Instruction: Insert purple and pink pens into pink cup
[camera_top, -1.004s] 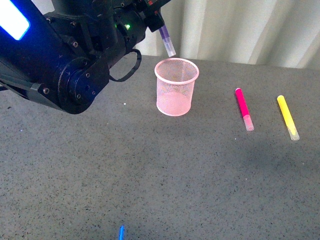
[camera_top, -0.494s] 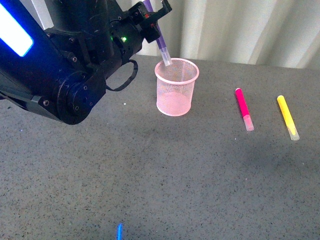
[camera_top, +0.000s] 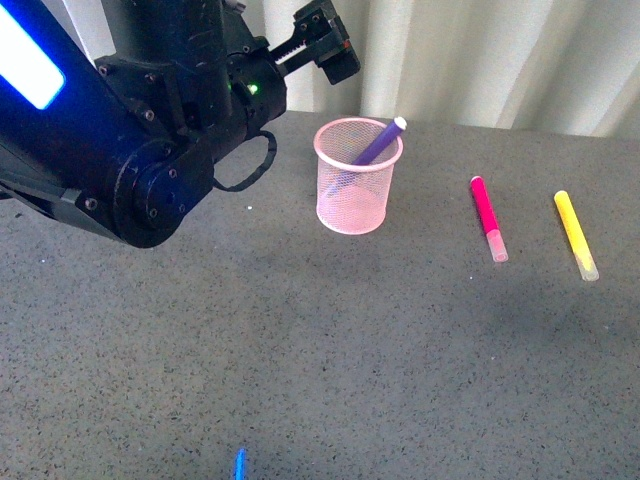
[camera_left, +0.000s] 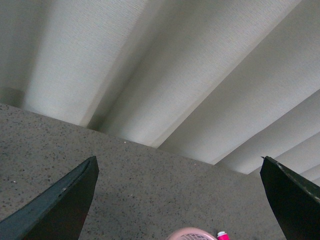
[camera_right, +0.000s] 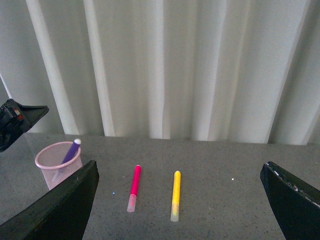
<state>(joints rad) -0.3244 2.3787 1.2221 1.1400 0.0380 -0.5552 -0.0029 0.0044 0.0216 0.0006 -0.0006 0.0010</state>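
The purple pen is leaning inside the pink cup, its end on the right rim. Our left gripper is hanging beyond the cup's far-left side, jaws wide and empty; our right gripper is gaping too, holding nothing. The pink pen is lying right of the cup; we are judging it best pinched mid-barrel and lowered into the cup's free left side

Purple pen leans in pink cup, pink pen flat nearby

The left wrist view's edge cuts off most of the pink cup and pink pen.
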